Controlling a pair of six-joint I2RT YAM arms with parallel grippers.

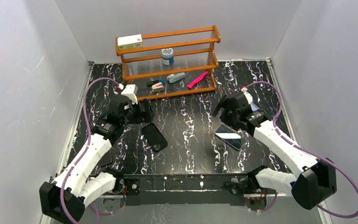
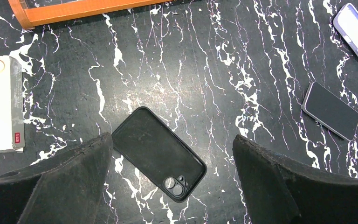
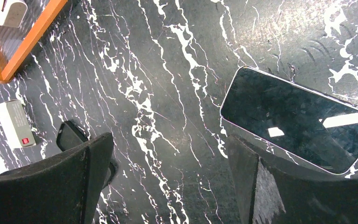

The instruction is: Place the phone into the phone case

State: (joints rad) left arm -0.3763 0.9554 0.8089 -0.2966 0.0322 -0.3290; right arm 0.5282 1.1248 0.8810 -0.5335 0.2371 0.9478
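The phone case (image 1: 154, 136) lies flat on the black marble table, hollow side up, its camera cut-out toward the near edge. In the left wrist view the phone case (image 2: 158, 152) lies below and between my open fingers. My left gripper (image 1: 143, 115) hovers just behind it, open and empty. The phone (image 1: 229, 137) lies screen up at centre right. In the right wrist view the phone (image 3: 298, 119) is beside my right finger (image 3: 261, 182). My right gripper (image 1: 222, 110) is open and empty behind the phone. The phone also shows in the left wrist view (image 2: 330, 110).
An orange wooden rack (image 1: 168, 65) with small items stands at the back. A white-and-lavender case (image 2: 356, 27) lies beyond the phone. A white box (image 2: 0, 109) lies left of the phone case. White walls enclose the table.
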